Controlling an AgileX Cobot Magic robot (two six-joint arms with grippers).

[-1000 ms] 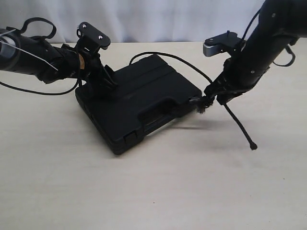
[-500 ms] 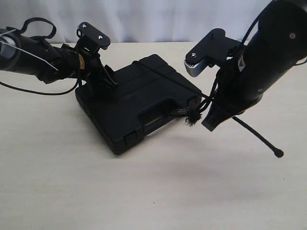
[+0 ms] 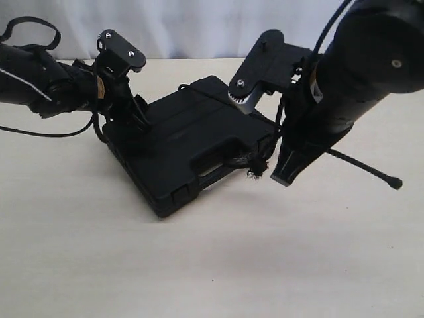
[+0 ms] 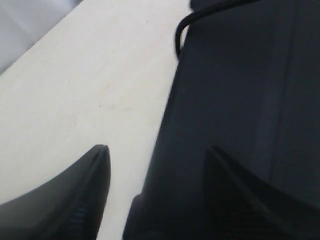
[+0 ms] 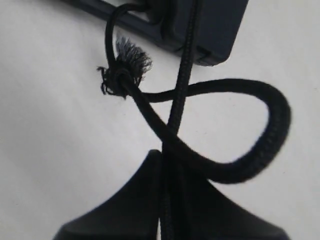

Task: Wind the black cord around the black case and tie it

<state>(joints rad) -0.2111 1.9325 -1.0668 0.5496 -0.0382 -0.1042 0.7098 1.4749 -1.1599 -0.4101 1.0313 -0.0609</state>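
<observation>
The black case (image 3: 192, 142) lies flat on the table, handle slot toward the front. My left gripper (image 3: 129, 116) is at its back left corner; in the left wrist view this gripper (image 4: 157, 148) is open, one finger over the table and the other over the lid of the case (image 4: 240, 100). My right gripper (image 3: 281, 169) hangs by the case's right corner, shut on the black cord (image 5: 235, 170), which loops beside the fingers. The frayed knot (image 5: 125, 65) sits next to the case (image 5: 210, 25). The cord's free end (image 3: 395, 182) trails right.
The cord (image 3: 199, 89) also runs over the case's back edge and shows there in the left wrist view (image 4: 182, 30). Bare tan tabletop (image 3: 212, 265) spreads in front of the case. A white backdrop stands behind the table.
My right arm has risen and turned, carrying the cord; the knot moved left and the free end swung up and to the right. The left arm shifted slightly left.
</observation>
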